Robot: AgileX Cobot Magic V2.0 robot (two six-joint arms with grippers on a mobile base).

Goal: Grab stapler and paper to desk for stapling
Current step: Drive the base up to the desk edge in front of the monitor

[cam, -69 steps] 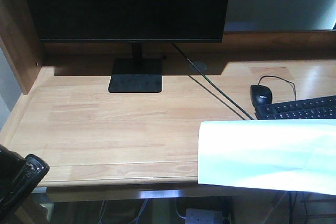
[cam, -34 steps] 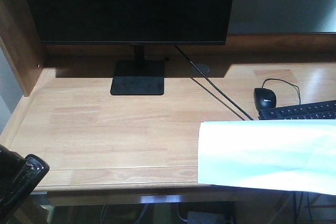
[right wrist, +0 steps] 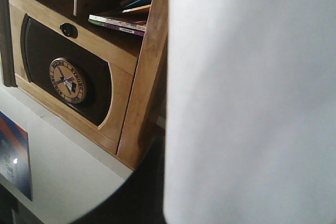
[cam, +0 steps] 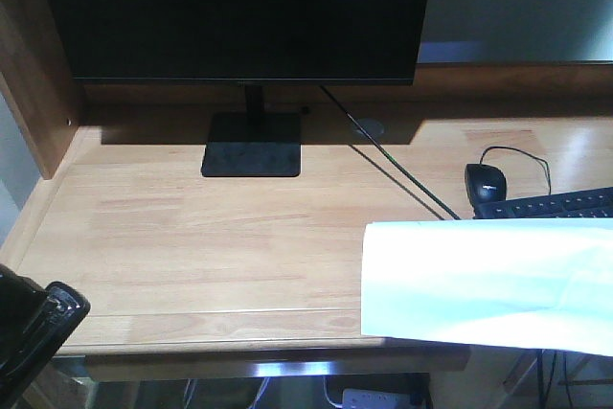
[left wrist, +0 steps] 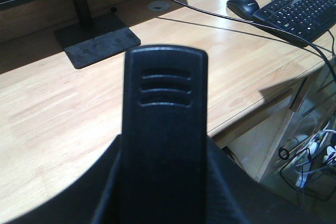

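The black stapler [left wrist: 164, 129] fills the middle of the left wrist view, standing up between the dark fingers [left wrist: 105, 198] of my left gripper [left wrist: 164, 187], which is shut on it. In the front view the stapler [cam: 34, 328] hangs at the lower left, just off the front corner of the light-wood desk [cam: 220, 237]. The white paper [cam: 488, 284] is held in the air over the desk's front right edge. It covers the right half of the right wrist view as a blank white sheet [right wrist: 252, 98], and the right gripper's fingers are hidden behind it.
A black monitor [cam: 239, 11] on a square stand [cam: 251, 146] occupies the back of the desk. A black mouse [cam: 486, 180], a keyboard [cam: 556, 203] and a thin cable [cam: 393, 174] lie at the right. Cables [left wrist: 315, 150] hang under the desk. A wooden shelf unit [right wrist: 131, 77] holds books.
The desk scene has drifted slightly right and down in the front view. The stapler and the paper keep their places in the frame.
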